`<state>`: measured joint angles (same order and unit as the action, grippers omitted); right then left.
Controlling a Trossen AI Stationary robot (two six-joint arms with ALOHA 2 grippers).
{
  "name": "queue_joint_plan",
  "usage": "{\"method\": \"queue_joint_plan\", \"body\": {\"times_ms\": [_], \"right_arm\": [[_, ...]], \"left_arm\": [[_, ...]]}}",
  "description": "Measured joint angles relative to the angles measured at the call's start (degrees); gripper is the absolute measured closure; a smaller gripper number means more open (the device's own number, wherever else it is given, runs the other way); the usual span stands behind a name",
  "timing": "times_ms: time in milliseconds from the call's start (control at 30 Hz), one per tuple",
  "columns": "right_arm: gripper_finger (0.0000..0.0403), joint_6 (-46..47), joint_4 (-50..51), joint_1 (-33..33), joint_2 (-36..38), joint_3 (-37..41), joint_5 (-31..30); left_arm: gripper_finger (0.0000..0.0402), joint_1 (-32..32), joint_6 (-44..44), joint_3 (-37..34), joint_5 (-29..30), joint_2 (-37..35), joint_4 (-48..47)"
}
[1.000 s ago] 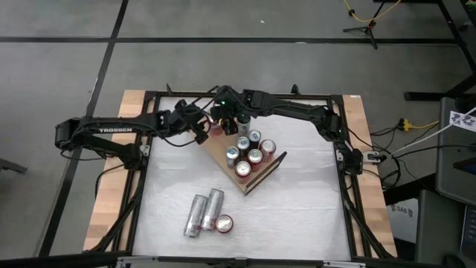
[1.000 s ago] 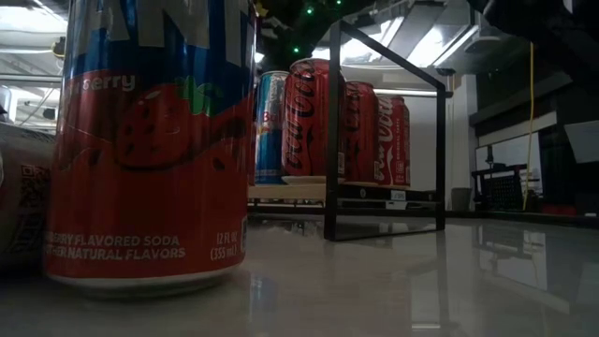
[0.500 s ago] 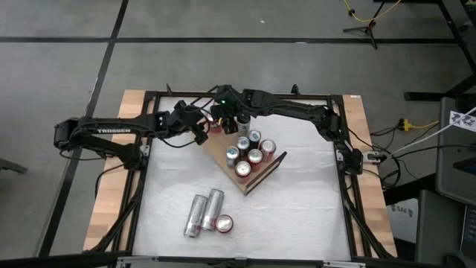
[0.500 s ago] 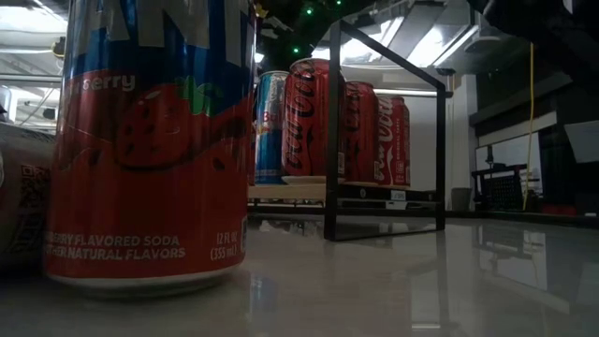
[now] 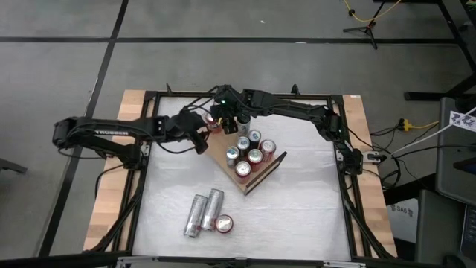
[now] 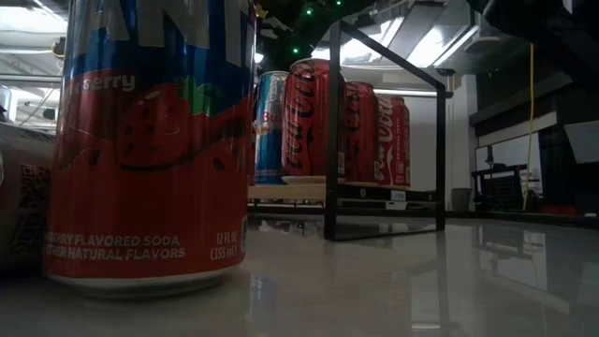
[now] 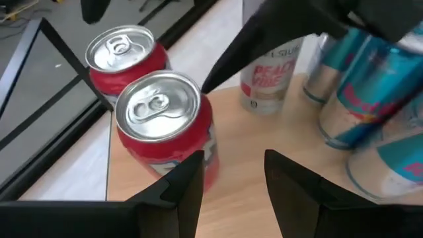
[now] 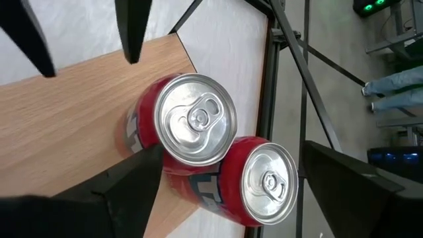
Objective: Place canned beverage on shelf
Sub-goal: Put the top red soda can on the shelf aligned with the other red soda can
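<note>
Two red cans (image 7: 165,125) (image 8: 198,122) stand upright, side by side, at the far corner of the wooden shelf (image 5: 225,162), which lies on the table. My left gripper (image 7: 228,175) (image 5: 201,138) is partly open and tilted down, a short way off the nearer red can on its left side. My right gripper (image 8: 228,152) (image 5: 225,119) is wide open above the two cans and points down, one finger on each side of the pair. Several more cans (image 5: 249,152) stand on the shelf.
Two silver cans (image 5: 202,212) lie on the white table near its front, with a red strawberry soda can (image 6: 150,140) (image 5: 224,222) upright beside them. Black wire rails (image 5: 269,170) stand at the shelf's ends. A person's legs (image 8: 396,86) show beyond the table frame.
My left gripper has drawn back a little from the red cans toward the table's left and near side. The cans and the shelf have stayed put.
</note>
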<state>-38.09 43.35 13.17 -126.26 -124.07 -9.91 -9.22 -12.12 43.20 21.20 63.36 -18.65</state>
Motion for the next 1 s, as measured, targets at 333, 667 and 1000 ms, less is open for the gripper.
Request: {"method": "queue_joint_plan", "body": {"times_ms": [333,667,1000], "right_arm": [[0.0056,0.0,-0.57,0.0,0.0,0.0,0.04],[0.0056,0.0,-3.65,0.0,0.0,0.0,0.09],[0.0056,0.01,-3.88,-0.07,0.05,0.0,-0.09]], "left_arm": [[0.0251,0.17,-1.49,-0.02,8.47,4.43,0.26],[0.0251,-1.72,-2.78,-0.02,12.9,4.58,0.34],[0.0251,-1.95,-2.78,-0.02,13.02,4.22,0.07]]}}
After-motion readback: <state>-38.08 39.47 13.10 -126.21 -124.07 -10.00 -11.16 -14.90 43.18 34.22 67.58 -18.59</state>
